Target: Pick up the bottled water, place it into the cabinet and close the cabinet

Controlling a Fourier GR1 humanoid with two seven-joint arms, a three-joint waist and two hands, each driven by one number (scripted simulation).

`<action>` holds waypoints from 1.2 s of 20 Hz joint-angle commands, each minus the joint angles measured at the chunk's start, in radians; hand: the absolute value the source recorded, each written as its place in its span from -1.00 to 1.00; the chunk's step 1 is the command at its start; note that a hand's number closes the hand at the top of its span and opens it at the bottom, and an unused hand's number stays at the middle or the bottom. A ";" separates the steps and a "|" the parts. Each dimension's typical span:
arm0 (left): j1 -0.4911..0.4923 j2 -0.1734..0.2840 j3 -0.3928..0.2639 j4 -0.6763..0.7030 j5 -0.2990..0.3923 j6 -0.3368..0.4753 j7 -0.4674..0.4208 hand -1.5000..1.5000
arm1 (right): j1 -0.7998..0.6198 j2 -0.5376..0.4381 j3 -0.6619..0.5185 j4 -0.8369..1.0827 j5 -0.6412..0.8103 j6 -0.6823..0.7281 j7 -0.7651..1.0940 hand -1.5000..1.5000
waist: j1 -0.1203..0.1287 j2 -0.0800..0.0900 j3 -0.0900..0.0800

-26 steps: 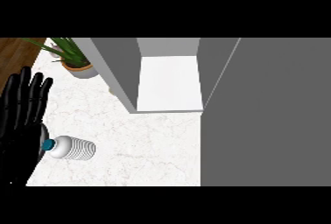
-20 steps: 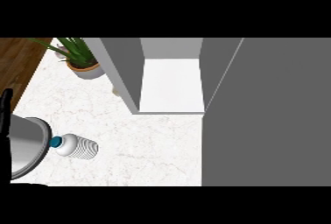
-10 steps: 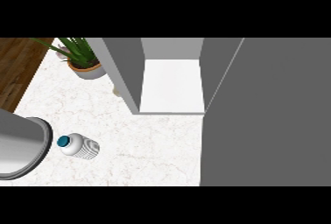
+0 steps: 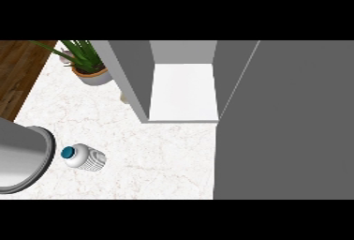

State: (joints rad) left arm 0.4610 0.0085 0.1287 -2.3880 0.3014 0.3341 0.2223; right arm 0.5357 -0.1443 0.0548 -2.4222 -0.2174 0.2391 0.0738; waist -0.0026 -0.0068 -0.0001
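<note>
Desk (image 4: 159, 154) of white marble with faint veining fills the middle of the head view. Small ribbed white plastic water bottle with teal cap (image 4: 83, 157) stands upright on it at lower left, seen nearly end-on, cap toward the left edge. Bottle sits well apart from the cabinet and nothing touches it.

Grey cylindrical forearm (image 4: 21, 157) enters from the left edge, its rounded rim just beside the bottle's cap, a narrow strip of desk between them. Which arm it is cannot be told from this view. No hand shows anywhere, so the state of the fingers cannot be told either: neither how far they are open nor whether they hold anything.

Open grey cabinet with white inner shelf (image 4: 183, 93) stands at top centre; the shelf floor is bare white, walled on both sides by grey panels. Large flat grey cabinet door (image 4: 290, 126) covers the whole right side of the view, its edge running from the top down to the lower border.

Green spiky plant in terracotta pot (image 4: 90, 70) stands at upper left on the desk, near the cabinet's left wall. Strip of dark brown wooden floor (image 4: 17, 75) shows beyond the desk's left edge.
</note>
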 commanded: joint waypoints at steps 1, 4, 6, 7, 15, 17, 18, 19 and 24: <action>0.111 -0.008 -0.050 -0.146 0.073 0.011 -0.031 -1.00 | 0.096 0.008 -0.014 -0.135 -0.066 0.021 0.004 -1.00 | 0.005 -0.002 0.000; 0.137 -0.008 -0.064 -0.149 0.062 -0.009 -0.023 -1.00 | 0.132 0.015 0.007 -0.167 -0.035 0.026 0.012 -1.00 | 0.003 -0.002 0.000; 0.092 -0.008 -0.082 -0.120 0.022 0.032 -0.049 -1.00 | 0.179 -0.004 -0.037 -0.163 -0.085 0.071 -0.041 -1.00 | -0.007 -0.002 0.000; 0.126 -0.008 -0.097 -0.181 0.016 0.032 -0.002 -1.00 | 0.153 0.012 -0.017 -0.164 -0.059 0.047 -0.027 -1.00 | 0.000 -0.001 0.000; 0.102 -0.008 -0.020 0.068 0.099 -0.023 -0.123 -1.00 | 0.292 -0.021 -0.087 -0.204 -0.145 0.123 -0.097 -1.00 | -0.005 0.001 -0.001; 0.056 0.001 0.056 0.069 0.123 -0.019 -0.074 -1.00 | 0.392 0.010 -0.039 -0.204 -0.090 0.171 -0.188 -1.00 | -0.020 -0.001 -0.001; 0.051 -0.008 0.010 0.083 0.114 -0.012 -0.086 -1.00 | 0.328 0.037 0.013 -0.196 -0.044 0.125 -0.138 -1.00 | -0.007 0.003 -0.001; 0.061 -0.008 0.032 0.114 0.135 -0.041 -0.087 -1.00 | 0.385 0.023 -0.003 -0.210 -0.060 0.151 -0.159 -1.00 | -0.011 0.002 -0.001; -0.020 -0.008 0.031 0.277 0.132 -0.031 -0.172 -1.00 | 0.347 0.019 -0.037 -0.171 -0.088 0.169 -0.203 -1.00 | -0.011 0.005 -0.001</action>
State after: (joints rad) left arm 0.4832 0.0012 0.1550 -2.2083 0.4352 0.3053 0.0910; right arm 0.8372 -0.1257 0.0341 -2.4335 -0.2129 0.4063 -0.1755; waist -0.0125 -0.0039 -0.0010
